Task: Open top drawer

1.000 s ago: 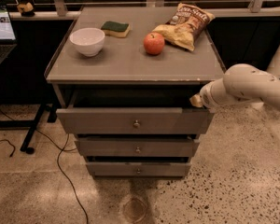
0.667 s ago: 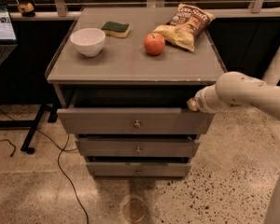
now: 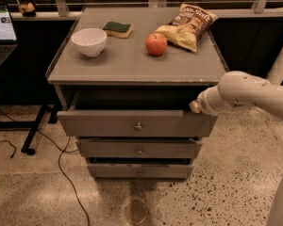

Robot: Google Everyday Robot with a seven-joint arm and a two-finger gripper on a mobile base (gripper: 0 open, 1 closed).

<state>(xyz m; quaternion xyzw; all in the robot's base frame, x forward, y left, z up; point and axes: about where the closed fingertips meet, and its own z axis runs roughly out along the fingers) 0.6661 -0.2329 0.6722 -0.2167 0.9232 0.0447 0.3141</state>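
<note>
The top drawer point(image 3: 108, 124) is the widest grey front, with a small round metal knob point(image 3: 138, 125) at its centre. It stands pulled out a little, with a dark gap showing behind its upper edge. My gripper point(image 3: 195, 107) is at the drawer's upper right corner, at the end of the white arm point(image 3: 245, 91) reaching in from the right. It sits right at the top edge of the drawer front.
On the cabinet top point(image 3: 132, 62) are a white bowl point(image 3: 88, 42), a green sponge point(image 3: 117, 28), a red apple point(image 3: 156, 44) and a chip bag point(image 3: 188, 25). Two narrower drawers point(image 3: 139, 149) sit below. A laptop point(image 3: 1, 32) and cables point(image 3: 61, 164) are at the left.
The arm has shifted slightly left along the drawer's right corner. The drawer stays partly pulled out.
</note>
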